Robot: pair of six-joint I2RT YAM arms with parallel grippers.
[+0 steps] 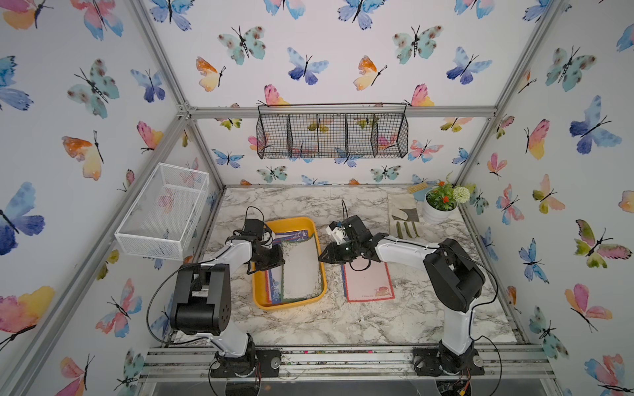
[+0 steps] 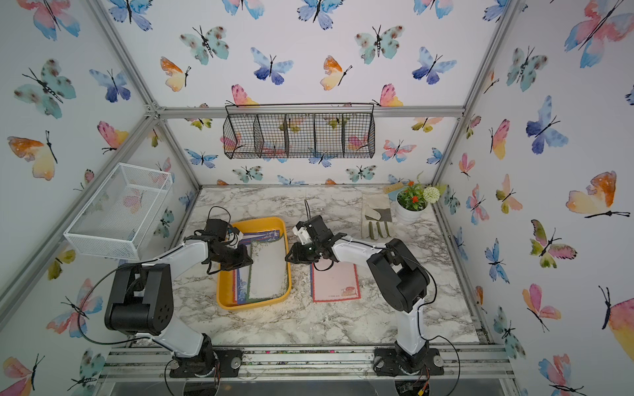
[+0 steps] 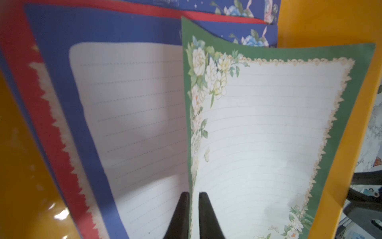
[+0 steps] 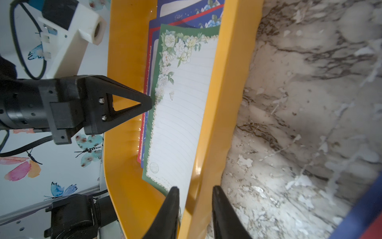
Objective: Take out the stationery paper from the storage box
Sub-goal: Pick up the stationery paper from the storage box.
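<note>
Your left claw (image 3: pixel 193 194) straddles the green sheet's (image 1: pixel 302 267) raised edge inside the box (image 1: pixel 291 219), blocking its left half. Your right claw (image 4: pixel 195 189) straddles the right wall, jaws apart. A pink sheet (image 1: pixel 368 284) lies just beside the box. The front of the bench (image 1: pixel 343 325) gives you open room.

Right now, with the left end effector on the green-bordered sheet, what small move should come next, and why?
Probably a short squeeze by the left end effector. Its jaws are slightly open around an edge of the green-bordered sheet; that sheet curls up off the blue-bordered sheet but lies inside the storage box.
</note>
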